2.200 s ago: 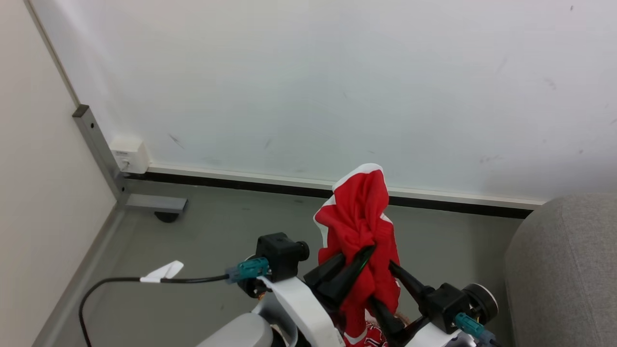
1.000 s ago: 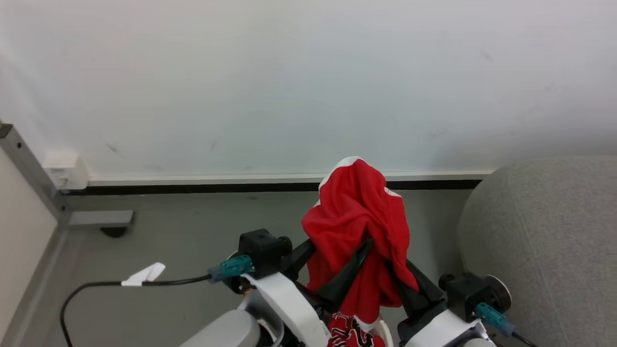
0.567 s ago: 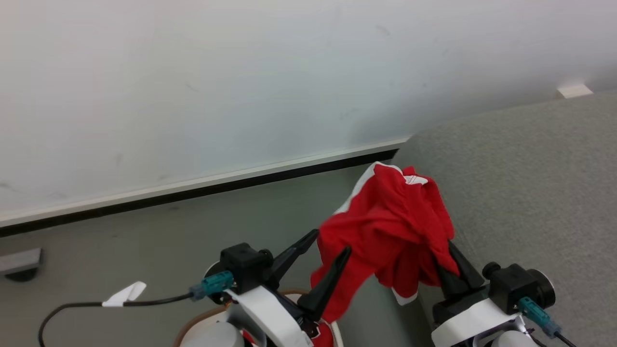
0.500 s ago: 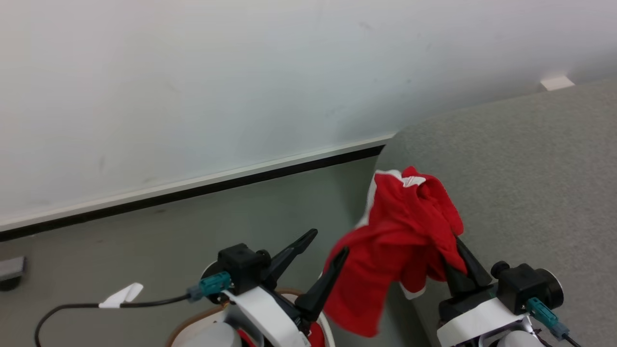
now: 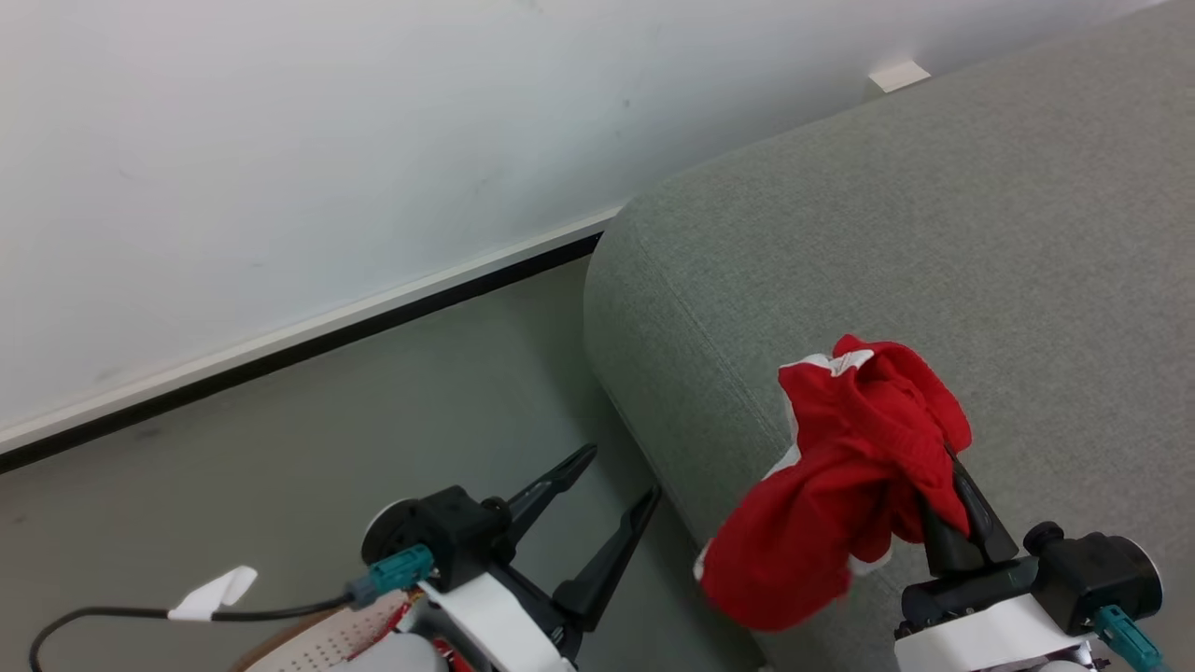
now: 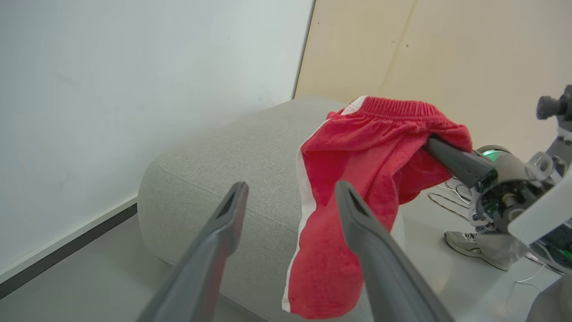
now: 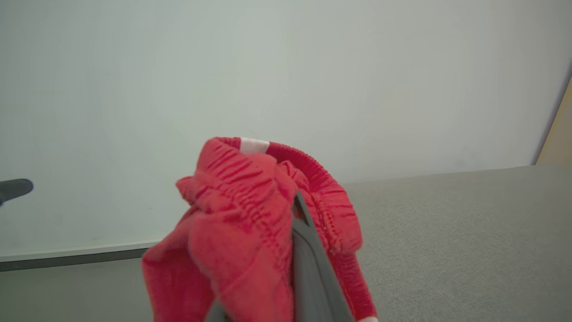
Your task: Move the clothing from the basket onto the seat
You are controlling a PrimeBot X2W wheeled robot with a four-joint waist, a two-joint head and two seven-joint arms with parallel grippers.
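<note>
Red shorts (image 5: pixel 840 485) with white trim and an elastic waistband hang from my right gripper (image 5: pixel 943 462), which is shut on the bunched fabric over the near left edge of the light-grey seat (image 5: pixel 934 233). In the right wrist view the shorts (image 7: pixel 250 223) drape over one dark finger (image 7: pixel 308 268), with the seat (image 7: pixel 469 232) beyond. My left gripper (image 5: pixel 621 471) stands open and empty above the floor, left of the seat. From its wrist camera, the shorts (image 6: pixel 357 156) hang past its spread fingers (image 6: pixel 223 223). The basket's perforated wall (image 5: pixel 345 635) shows at the bottom edge.
A white wall with a black baseboard (image 5: pixel 308 341) runs behind the grey floor (image 5: pixel 327 439). A black cable with a white tag (image 5: pixel 215 588) trails at lower left. The left wrist view also shows a shoe (image 6: pixel 469 243) and loose cables on the floor beyond the seat.
The camera has swung right, bringing more of the seat into view. My left gripper let go of the shorts and opened. My right gripper carried them over the seat's edge.
</note>
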